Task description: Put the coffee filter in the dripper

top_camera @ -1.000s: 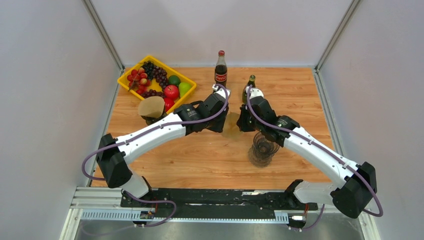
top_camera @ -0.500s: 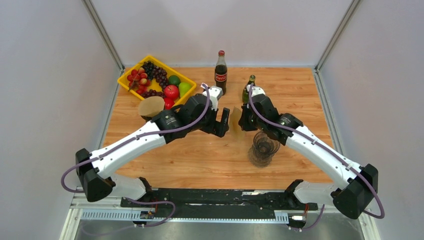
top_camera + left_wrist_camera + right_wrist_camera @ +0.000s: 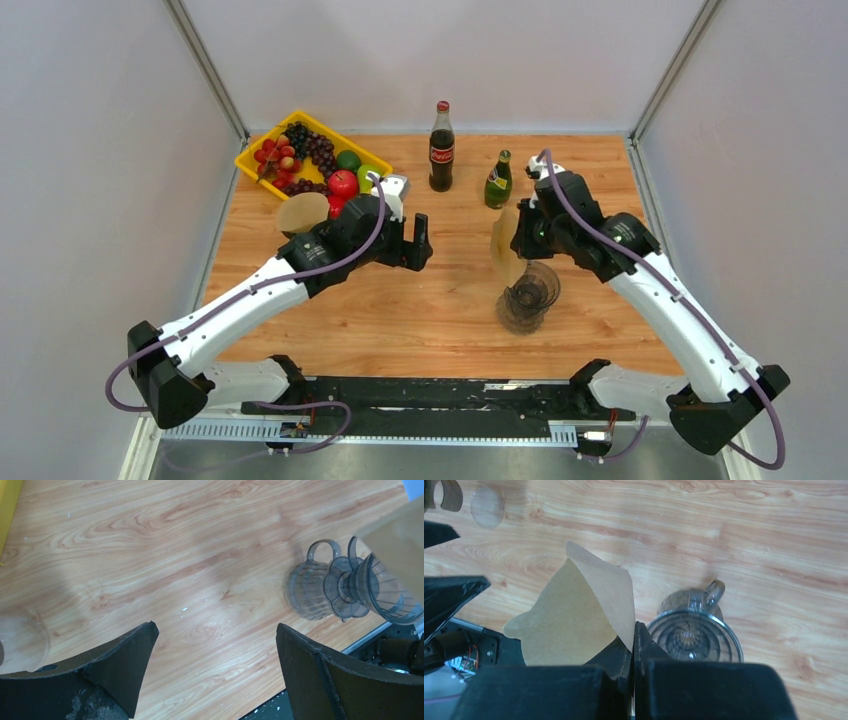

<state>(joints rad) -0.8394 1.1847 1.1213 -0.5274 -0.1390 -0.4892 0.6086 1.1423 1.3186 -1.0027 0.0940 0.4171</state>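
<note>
A brown paper coffee filter (image 3: 503, 243) hangs in the air with my right gripper (image 3: 520, 238) shut on its edge. In the right wrist view the filter (image 3: 574, 615) fans out to the left of the pinched jaws (image 3: 634, 628). The clear dripper (image 3: 694, 637) stands just right of them, below, on a glass carafe. From above, the dripper (image 3: 528, 292) is directly below and slightly right of the filter. My left gripper (image 3: 415, 245) stands open and empty to the left, apart from the filter. Bare table shows between its fingers (image 3: 216, 627), and the dripper (image 3: 385, 592) lies at right.
A yellow tray (image 3: 252, 152) of fruit sits at the back left. Beside it, a second brown filter (image 3: 303, 213) rests on a holder. A cola bottle (image 3: 441, 145) and a small green bottle (image 3: 498, 180) stand at the back centre.
My left gripper opened, let go of the filter and drew back to the left. My right gripper carried the filter to the right, closer over the dripper.
</note>
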